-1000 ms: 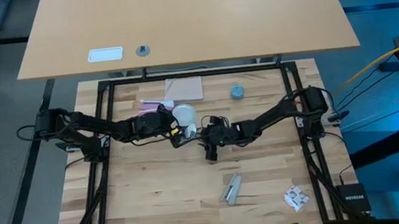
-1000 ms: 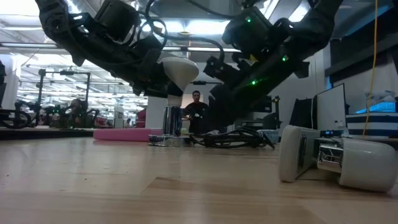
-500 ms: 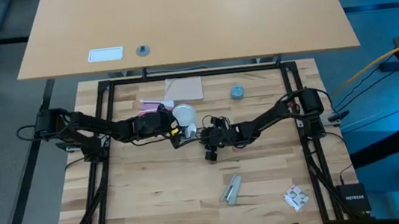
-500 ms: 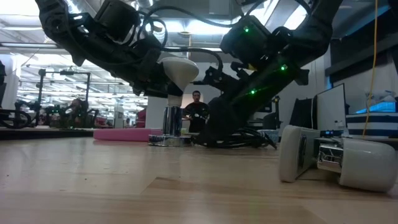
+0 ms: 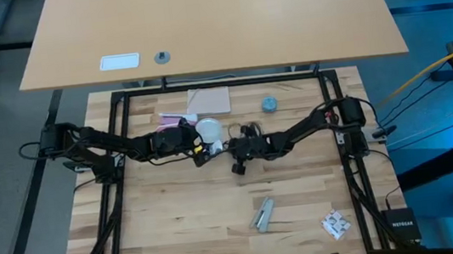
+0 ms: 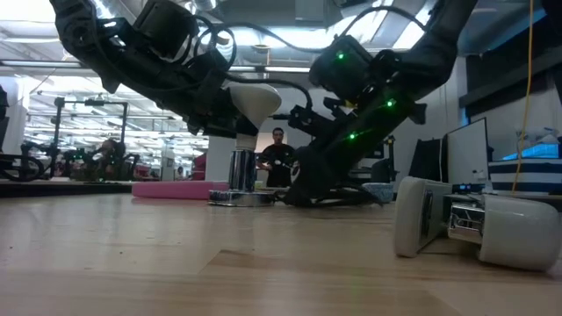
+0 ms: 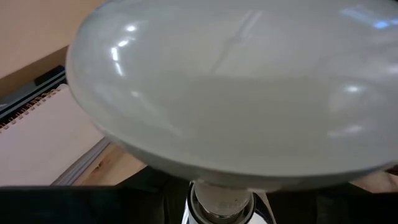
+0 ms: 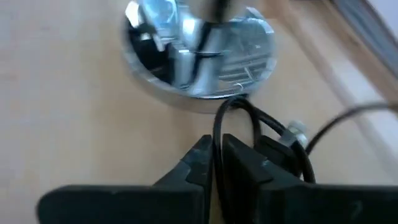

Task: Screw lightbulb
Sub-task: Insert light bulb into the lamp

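At frame centre the left gripper (image 5: 197, 142) clamps the bulb (image 5: 208, 130) over the socket (image 6: 241, 170), while the right gripper (image 8: 214, 163) pinches the cord (image 8: 249, 118).

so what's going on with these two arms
The left pincer holds the lightbulb upright, neck down over the silvery socket on the table. The right pincer is down beside the socket's base, closing on its thin black cord. Whether the bulb is threaded in yet isn't visible.
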